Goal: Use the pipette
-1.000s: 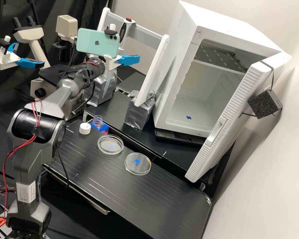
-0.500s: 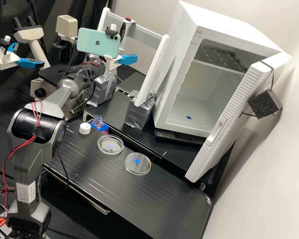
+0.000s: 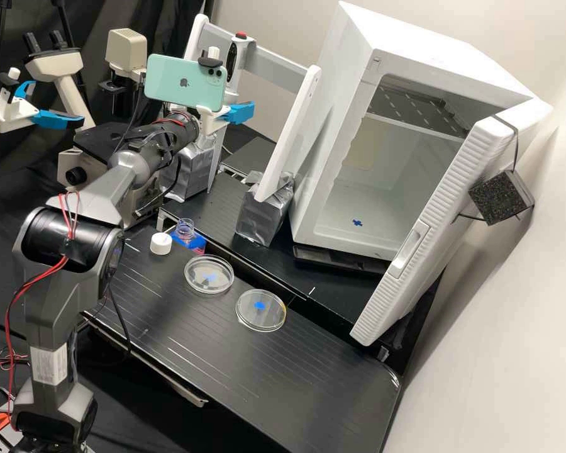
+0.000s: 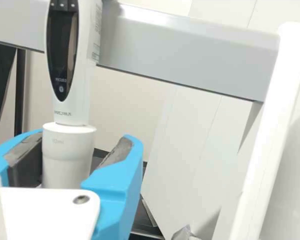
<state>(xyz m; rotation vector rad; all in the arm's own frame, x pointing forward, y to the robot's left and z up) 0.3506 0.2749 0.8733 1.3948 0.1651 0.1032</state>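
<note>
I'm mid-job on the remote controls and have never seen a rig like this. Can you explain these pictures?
The machine is a dark grey robot arm with a white gripper that has two blue fingers. The high picture comes from a fixed camera looking down on the black bench; the wrist picture is taken from the arm itself.

On the bench are a white cap and two clear round dishes. An open bottle stands near the cap. Beyond is an open white cabinet.

The pipette is upright by a grey bar, between the fingers. The fingers are closed on its white base, so it looks gripped.
</note>
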